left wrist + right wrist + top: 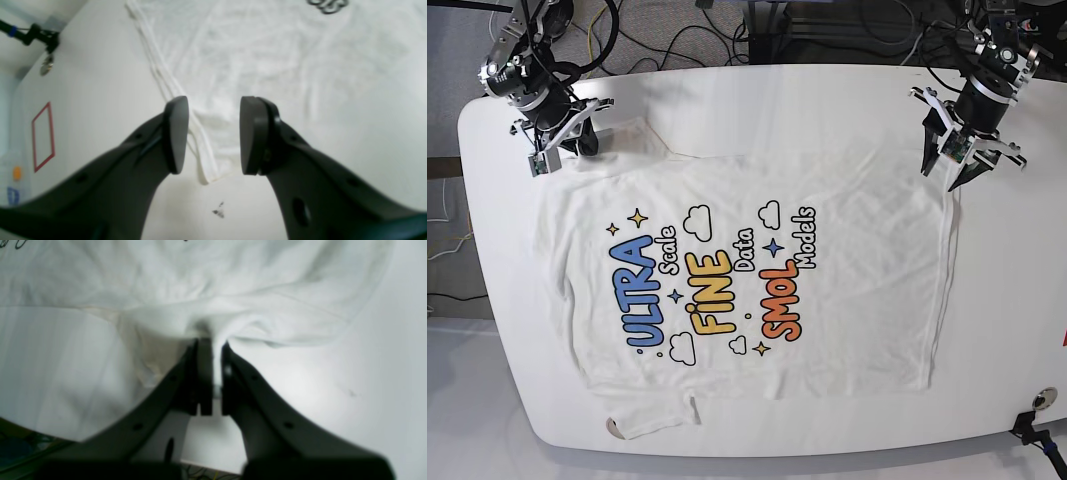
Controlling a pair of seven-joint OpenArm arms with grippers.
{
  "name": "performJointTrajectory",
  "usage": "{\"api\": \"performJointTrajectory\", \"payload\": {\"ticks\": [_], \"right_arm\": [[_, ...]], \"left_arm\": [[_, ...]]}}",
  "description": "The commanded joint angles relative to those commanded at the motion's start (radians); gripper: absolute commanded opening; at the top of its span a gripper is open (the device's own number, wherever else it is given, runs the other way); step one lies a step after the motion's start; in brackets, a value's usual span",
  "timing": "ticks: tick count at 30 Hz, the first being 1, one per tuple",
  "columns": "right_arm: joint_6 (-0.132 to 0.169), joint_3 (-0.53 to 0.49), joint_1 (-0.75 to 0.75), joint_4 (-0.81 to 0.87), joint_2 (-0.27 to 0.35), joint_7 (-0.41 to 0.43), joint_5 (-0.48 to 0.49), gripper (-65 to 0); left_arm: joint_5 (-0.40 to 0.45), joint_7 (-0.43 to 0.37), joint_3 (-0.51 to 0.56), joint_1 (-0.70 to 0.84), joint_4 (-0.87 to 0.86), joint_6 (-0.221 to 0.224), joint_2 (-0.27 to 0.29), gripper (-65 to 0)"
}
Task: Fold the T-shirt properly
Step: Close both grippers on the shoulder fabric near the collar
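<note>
The T-shirt lies flat, print up, across the middle of the table. My right gripper, at the far left corner, is pinching a bunched fold of sleeve cloth. My left gripper, at the far right corner, is spread wide over the hem corner, holding nothing. Risk: if I lift now, one-sided tension would drag and skew the shirt; closing too high would miss the thin hem.
</note>
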Motion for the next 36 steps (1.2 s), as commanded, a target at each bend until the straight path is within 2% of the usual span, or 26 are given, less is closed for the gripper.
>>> {"api": "performJointTrajectory", "payload": {"ticks": [2,3,6,13,16,19,23,27,29,36], "right_arm": [[0.0,0.0,-0.002,0.0,0.0,0.0,0.0,-65.0],[0.0,0.0,-0.002,-0.002,0.0,0.0,0.0,-65.0],[0.0,0.0,-0.002,-0.002,0.0,0.0,0.0,-65.0],[0.0,0.0,-0.002,-0.003,0.0,0.0,-0.002,-65.0],[0.0,0.0,0.003,-0.003,-0.002,0.0,-0.037,-65.0],[0.0,0.0,0.005,-0.003,-0.003,0.0,-0.066,-65.0],[0.0,0.0,0.005,-0.003,-0.002,0.0,-0.069,-65.0],[0.0,0.0,0.005,-0.005,-0.002,0.0,-0.069,-65.0],[0.0,0.0,0.005,-0.011,-0.002,0.0,-0.069,-65.0],[0.0,-0.002,0.009,-0.038,-0.002,0.0,-0.071,-65.0]], "left_arm": [[-0.008,0.029,-0.04,0.0,-0.003,-0.002,0.017,-41.3],[-0.031,0.032,-0.08,0.0,-0.003,-0.006,0.048,-41.2],[-0.14,0.041,-0.178,0.0,-0.006,-0.014,0.077,-40.9],[-0.42,0.328,-0.33,-0.101,-0.014,-0.058,0.084,-40.9],[-0.494,0.434,-0.376,-0.152,-0.037,-0.091,0.084,-41.1],[-0.555,0.496,-0.411,-0.193,-0.107,-0.13,0.081,-41.1],[-0.578,0.506,-0.422,-0.224,-0.239,-0.14,0.077,-40.0],[-0.578,0.506,-0.419,-0.241,-0.311,-0.14,0.077,-26.1],[-0.577,0.506,-0.4,-0.252,-0.334,-0.14,0.077,-22.8],[-0.575,0.505,-0.318,-0.255,-0.371,-0.14,0.078,-22.8]]}}
